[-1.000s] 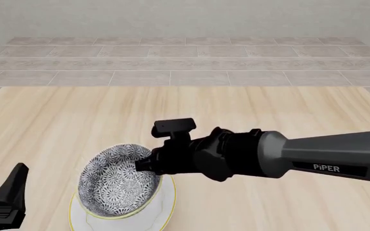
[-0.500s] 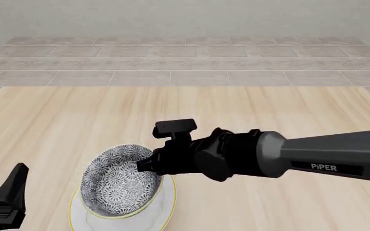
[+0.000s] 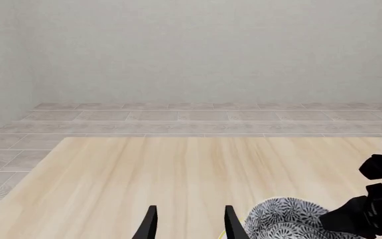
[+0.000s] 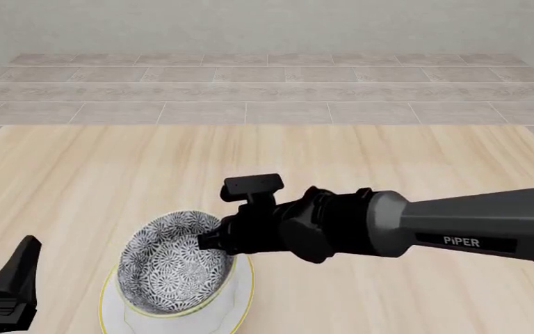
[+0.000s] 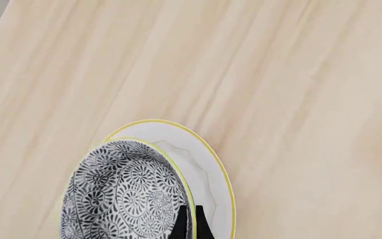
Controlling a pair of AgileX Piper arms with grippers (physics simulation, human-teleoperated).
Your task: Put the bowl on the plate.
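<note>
The table (image 4: 416, 160) filled most of the front view. The right arm (image 4: 434, 233) reached across it from the right. Near the table's front edge lay the plate (image 4: 241, 296), with the bowl (image 4: 170, 268) tilted over it. The right gripper (image 5: 189, 224) was pinched on the bowl's rim. The left gripper (image 3: 187, 224) stood apart, fingers spread and holding nothing.

Floral bowl (image 4: 172, 268) tilted over white gold-rimmed plate (image 4: 239, 306), near table edge.
</note>
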